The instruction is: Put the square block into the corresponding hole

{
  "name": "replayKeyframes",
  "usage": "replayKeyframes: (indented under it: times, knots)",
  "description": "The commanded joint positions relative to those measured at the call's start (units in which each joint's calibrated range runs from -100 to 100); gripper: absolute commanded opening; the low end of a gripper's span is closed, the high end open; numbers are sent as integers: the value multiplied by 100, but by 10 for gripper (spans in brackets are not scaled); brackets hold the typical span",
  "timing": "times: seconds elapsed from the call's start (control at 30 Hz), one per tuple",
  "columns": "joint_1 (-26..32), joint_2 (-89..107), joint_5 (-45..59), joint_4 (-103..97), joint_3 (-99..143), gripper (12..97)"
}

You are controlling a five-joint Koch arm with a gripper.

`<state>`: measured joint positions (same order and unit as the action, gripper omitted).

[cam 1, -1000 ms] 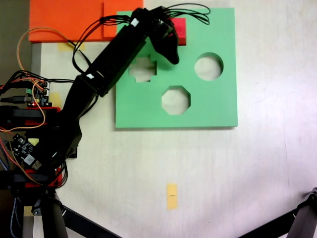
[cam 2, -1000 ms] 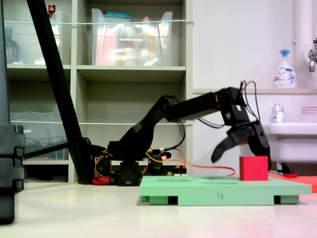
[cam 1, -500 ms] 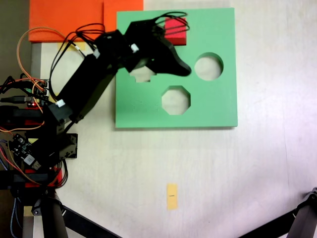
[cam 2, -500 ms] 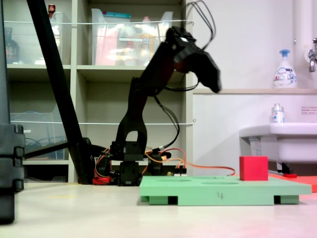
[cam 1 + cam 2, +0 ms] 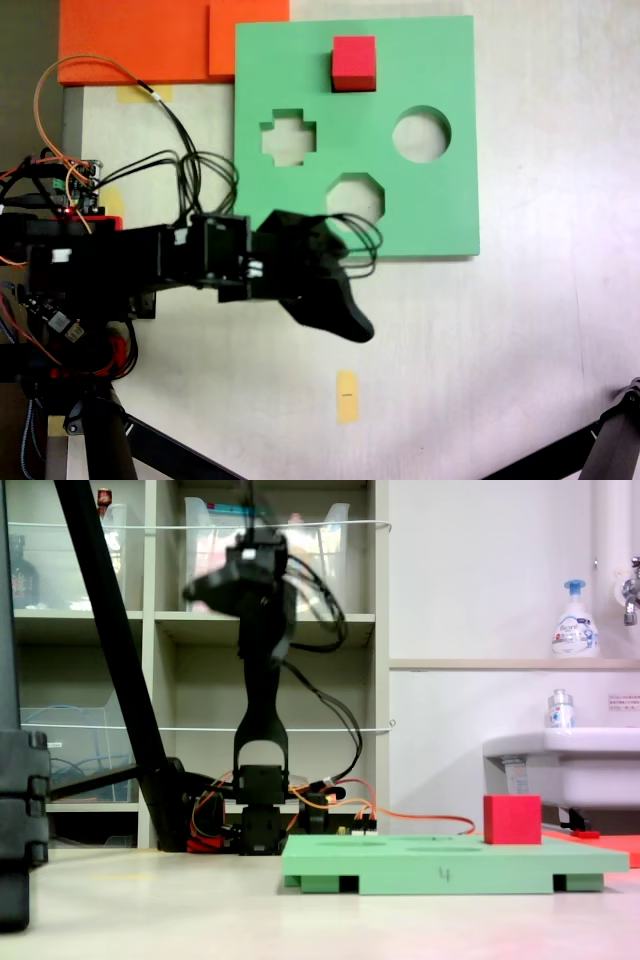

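One small bright red foam cube (image 5: 353, 63) we record near the far edge of a large square green foam board (image 5: 440, 210) in the top-down fixed view, sitting where the board's square cutout would be; the hole itself we cannot make out beneath it. From the low side-on fixed view the same cube (image 5: 512, 819) stands upright and proud of the board's top face (image 5: 450, 858), near its right end, so it is not sunk flush. We list three further cutouts in the board: a cross-shaped one (image 5: 288, 142), a round one (image 5: 421, 134) and an octagonal one (image 5: 362, 196), the last partly covered by the arm. We note flat orange foam sheets (image 5: 150, 40) touching the board's far left corner. The black robot arm's gripper (image 5: 345, 320) hangs over the bare tabletop (image 5: 520, 340) just off the board's near edge, well apart from the cube; in the side-on view it is raised high and blurred (image 5: 215, 580). Its fingers are spread wide apart. A small yellow tape strip (image 5: 347, 396) lies on the tabletop nearer the camera.
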<state>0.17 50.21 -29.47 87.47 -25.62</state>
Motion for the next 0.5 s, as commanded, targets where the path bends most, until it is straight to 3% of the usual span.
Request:
replayKeyframes:
  times: [0.0,0.17,0.3,0.47]
  knots:
    - [-93,1795,498,-2396,1017,710]
    - [-254,3541,1084,-4630,3819,617]
    - [-274,4547,2134,-9070,7318,465]
    - [-225,4979,2833,-11833,10648,468]
